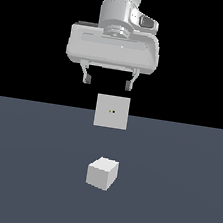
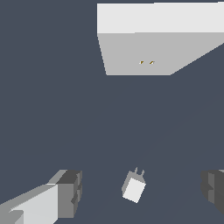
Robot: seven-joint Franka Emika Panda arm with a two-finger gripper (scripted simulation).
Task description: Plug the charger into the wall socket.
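The claw is held high above the desk, with its two fingers pointing down and set wide apart; nothing is gripped between them. In the wrist view, the fingertip pads are seen on either side of the charger, well clear of it.

The charger, a small white-grey cube, rests on the dark desk surface near the middle of the scene, on the near side of the wall socket. It is turned slightly, so that its edges are not square to the socket. In the wrist view, two short prongs are visible on one face, pointing roughly toward the socket.

The wall socket, a pale grey upright block, hangs above the desk farther back, apart from the charger. Two small yellowish holes are seen at the centre of its face.
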